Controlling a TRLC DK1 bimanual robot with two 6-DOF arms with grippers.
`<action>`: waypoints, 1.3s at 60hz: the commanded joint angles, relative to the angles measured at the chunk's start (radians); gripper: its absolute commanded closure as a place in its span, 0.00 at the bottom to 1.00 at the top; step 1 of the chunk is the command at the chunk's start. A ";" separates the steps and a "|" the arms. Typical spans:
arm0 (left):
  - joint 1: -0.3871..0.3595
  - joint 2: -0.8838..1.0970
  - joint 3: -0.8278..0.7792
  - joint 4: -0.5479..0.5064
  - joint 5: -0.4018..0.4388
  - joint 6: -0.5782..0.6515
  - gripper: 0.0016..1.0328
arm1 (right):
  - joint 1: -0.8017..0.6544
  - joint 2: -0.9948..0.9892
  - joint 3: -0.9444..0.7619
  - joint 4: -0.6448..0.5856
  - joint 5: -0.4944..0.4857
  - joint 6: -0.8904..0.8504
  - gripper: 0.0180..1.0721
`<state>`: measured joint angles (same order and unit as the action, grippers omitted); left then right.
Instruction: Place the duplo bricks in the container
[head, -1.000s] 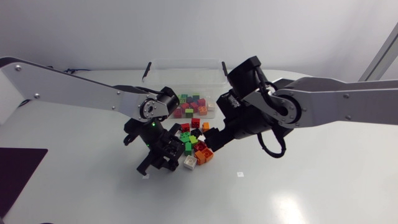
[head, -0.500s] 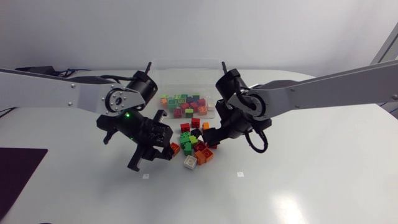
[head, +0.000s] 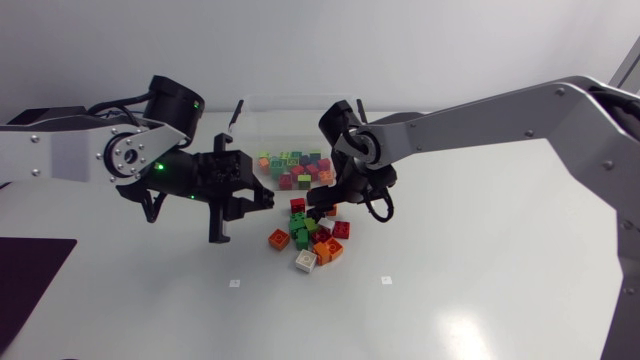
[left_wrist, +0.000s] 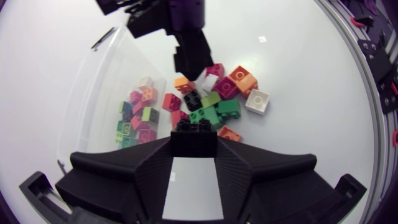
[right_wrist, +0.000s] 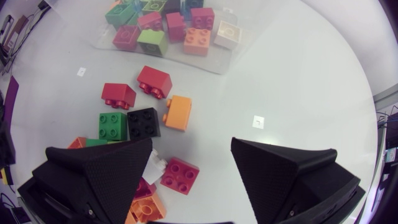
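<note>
Your left hand (left_wrist: 193, 143) is clamped on a black duplo brick (left_wrist: 193, 129), apparently just beside the clear container (left_wrist: 92, 93) at the far edge of the surface (head: 480, 262). Your right hand (right_wrist: 191, 152) gapes wide over the loose duplo bricks (head: 312, 238) mid-surface, gripping none.

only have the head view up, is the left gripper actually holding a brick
Observer: Yes. The left wrist view shows a black brick clamped between the fingers of the left gripper.
Operator: and the right one
Observer: The right gripper is open and holds nothing.
Operator: whats under it
Observer: A red brick lies below the gap, and a white brick is partly hidden by one finger.
</note>
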<state>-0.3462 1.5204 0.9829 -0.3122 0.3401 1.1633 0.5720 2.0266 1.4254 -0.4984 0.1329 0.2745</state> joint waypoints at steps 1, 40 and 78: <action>0.030 -0.035 -0.030 0.048 0.014 -0.099 0.97 | 0.014 0.061 0.035 -0.025 0.019 0.055 0.14; 0.124 -0.105 -0.053 0.390 -0.010 -0.468 0.97 | 0.014 0.172 0.158 -0.026 0.062 0.143 0.37; 0.144 -0.081 0.045 0.525 -0.098 -0.639 0.97 | -0.018 0.230 0.224 -0.054 0.011 0.149 0.73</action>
<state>-0.2104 1.4273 0.9844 0.1902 0.2527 0.5743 0.5587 2.2295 1.6375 -0.5362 0.1501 0.3977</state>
